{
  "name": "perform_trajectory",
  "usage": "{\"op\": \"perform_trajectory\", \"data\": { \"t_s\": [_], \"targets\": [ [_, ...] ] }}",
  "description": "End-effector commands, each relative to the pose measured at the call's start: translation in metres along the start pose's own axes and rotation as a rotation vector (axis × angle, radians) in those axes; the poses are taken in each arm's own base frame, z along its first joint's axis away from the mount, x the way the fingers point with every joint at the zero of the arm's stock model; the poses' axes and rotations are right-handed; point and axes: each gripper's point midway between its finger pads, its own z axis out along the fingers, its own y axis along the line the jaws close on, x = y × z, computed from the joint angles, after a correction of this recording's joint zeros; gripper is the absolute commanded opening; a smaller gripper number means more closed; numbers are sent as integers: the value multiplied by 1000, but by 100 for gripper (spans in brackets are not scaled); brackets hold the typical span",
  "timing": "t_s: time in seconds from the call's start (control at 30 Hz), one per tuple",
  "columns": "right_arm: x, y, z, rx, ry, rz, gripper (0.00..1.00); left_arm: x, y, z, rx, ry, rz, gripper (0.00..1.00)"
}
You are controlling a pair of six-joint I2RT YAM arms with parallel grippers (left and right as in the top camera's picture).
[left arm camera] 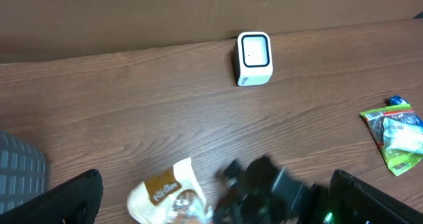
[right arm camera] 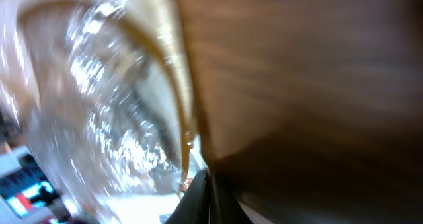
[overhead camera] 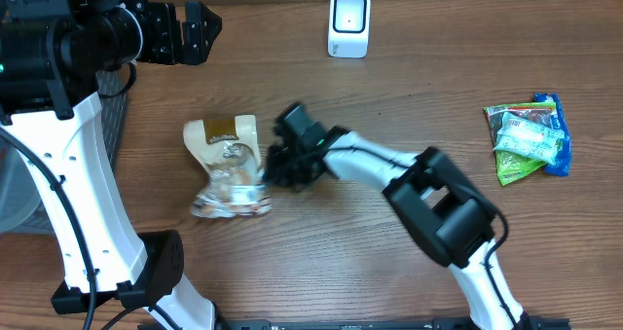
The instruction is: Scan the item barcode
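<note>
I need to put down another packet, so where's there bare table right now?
The widest bare wood lies between the scanner and the green packets, beyond the right arm. A smaller strip runs between the scanner and the snack bag. It is crowded mid-table, where the right claw grips the snack bag, and at the left by the left arm.

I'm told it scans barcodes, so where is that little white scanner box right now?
Overhead view: the white scanner stands at the far edge of the table, about midway across, beyond the snack bag that the right gripper pinches.
</note>
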Motion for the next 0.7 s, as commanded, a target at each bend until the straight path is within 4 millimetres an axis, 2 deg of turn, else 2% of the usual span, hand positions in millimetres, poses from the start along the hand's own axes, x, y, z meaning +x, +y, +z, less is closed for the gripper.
{"op": "perform_trajectory", "data": {
  "t_s": [0.0, 0.17, 0.23, 0.33, 0.37, 0.43, 0.5, 0.57, 0.67],
  "targets": [
    [-12, -13, -28, 17, -13, 23, 4, -1, -3, 2, 17, -2, 21, 100],
    [-20, -28, -65, 53, -24, -11, 4, -1, -3, 2, 17, -2, 21, 100],
    [-26, -39, -97, 70, -34, -50, 4, -1, -3, 2, 17, -2, 21, 100],
    [-24, -48, -113, 76, -18, -3, 4, -1, -3, 2, 17, -2, 21, 100],
    [-22, -49, -115, 64, -2, 12, 12, -1, -3, 2, 17, -2, 21, 100],
    [-18, -46, -117, 25, 29, 30, 36, -1, -3, 2, 17, -2, 21, 100],
    [-16, -43, -117, 9, 39, 29, 67, -1, -3, 2, 17, -2, 21, 100],
    [-12, -38, -112, 9, 44, 9, 78, -1, -3, 2, 17, -2, 21, 100],
    [-9, -31, -103, 23, 39, -31, 82, -1, -3, 2, 17, -2, 21, 100]
  ]
}}
